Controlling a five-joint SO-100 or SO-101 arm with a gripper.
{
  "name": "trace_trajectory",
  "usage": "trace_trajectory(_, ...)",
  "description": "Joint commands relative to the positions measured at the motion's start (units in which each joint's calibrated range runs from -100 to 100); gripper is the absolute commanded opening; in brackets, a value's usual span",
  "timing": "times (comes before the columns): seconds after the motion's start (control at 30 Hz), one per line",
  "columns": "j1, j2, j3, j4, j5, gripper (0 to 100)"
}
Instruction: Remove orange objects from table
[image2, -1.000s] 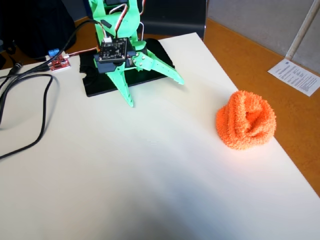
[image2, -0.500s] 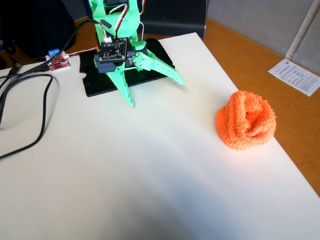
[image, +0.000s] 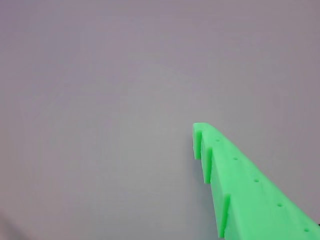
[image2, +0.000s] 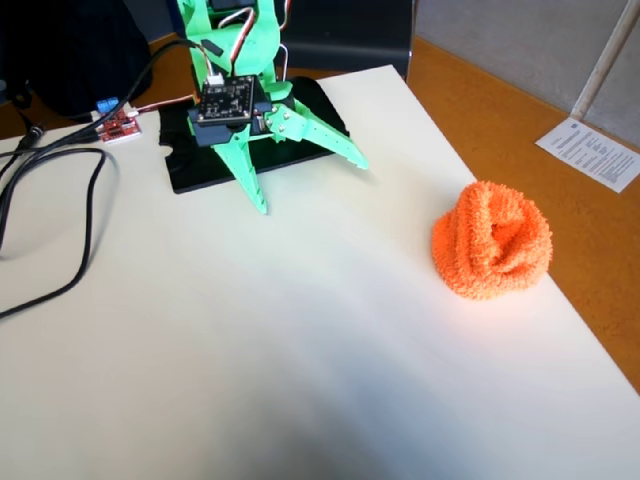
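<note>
The orange fuzzy terry-cloth lump (image2: 492, 240) sits bunched on the cream-white table (image2: 250, 360) near its right edge in the fixed view. My green gripper (image2: 312, 185) hangs low over the table's far part, in front of the arm's base, well to the left of the lump. Its jaws are spread wide and hold nothing. The wrist view shows only one green finger (image: 240, 185) over bare table (image: 100, 100); the lump is out of that view.
A black glossy base plate (image2: 185, 165) holds the arm at the back. Black cables (image2: 50, 200) and a small red board (image2: 118, 124) lie at the far left. An orange-brown wooden surface (image2: 600, 270) with a paper sheet (image2: 592, 152) borders the table's right.
</note>
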Motion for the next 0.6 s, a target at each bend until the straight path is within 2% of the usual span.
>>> trace_trajectory(0.0, -0.37, -0.28, -0.2, 0.18, -0.15, 56)
trace_trajectory(0.03, -0.37, -0.28, -0.2, 0.18, -0.2, 56)
trace_trajectory(0.07, -0.74, -0.28, -0.3, 0.26, 2.69, 56)
trace_trajectory(0.17, 5.55, 0.14, -0.78, -2.33, 16.8, 56)
trace_trajectory(0.2, 7.99, 1.66, -1.85, -5.41, 18.27, 56)
trace_trajectory(0.37, 10.65, 17.27, -13.28, -19.6, 18.8, 56)
trace_trajectory(0.5, 5.55, 35.73, -33.92, -19.84, 15.78, 56)
trace_trajectory(0.57, 1.78, 44.37, -45.74, -20.09, 12.5, 56)
